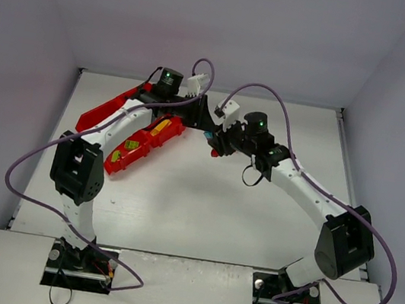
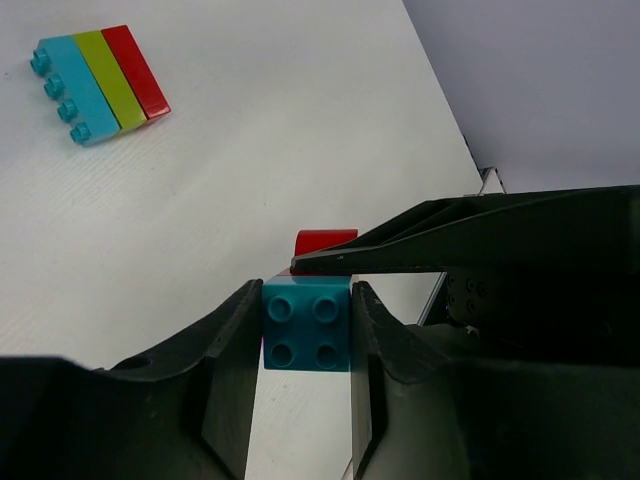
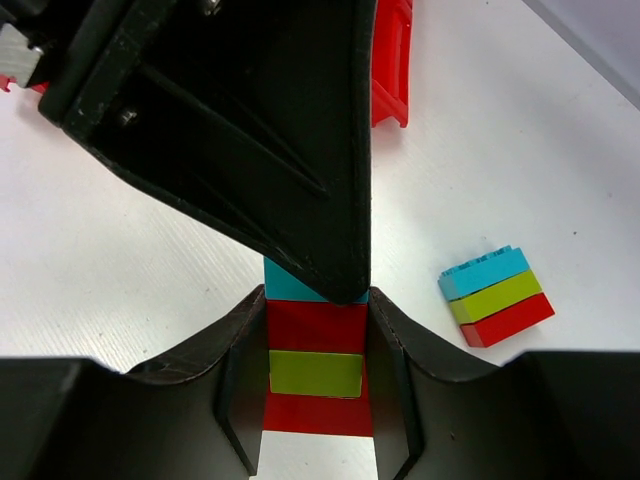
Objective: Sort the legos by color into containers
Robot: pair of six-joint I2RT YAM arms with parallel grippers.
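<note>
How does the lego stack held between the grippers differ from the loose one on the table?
The held stack is clamped by the left gripper and right gripper; the loose stack lies free on the table. The held stack shows four layers, teal, red, green, red; the loose stack three, teal, green, red. Both have teal at one end.

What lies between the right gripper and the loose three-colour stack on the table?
Only bare table: in the right wrist view nothing sits between the right gripper, holding a red-green stack, and the loose stack.
</note>
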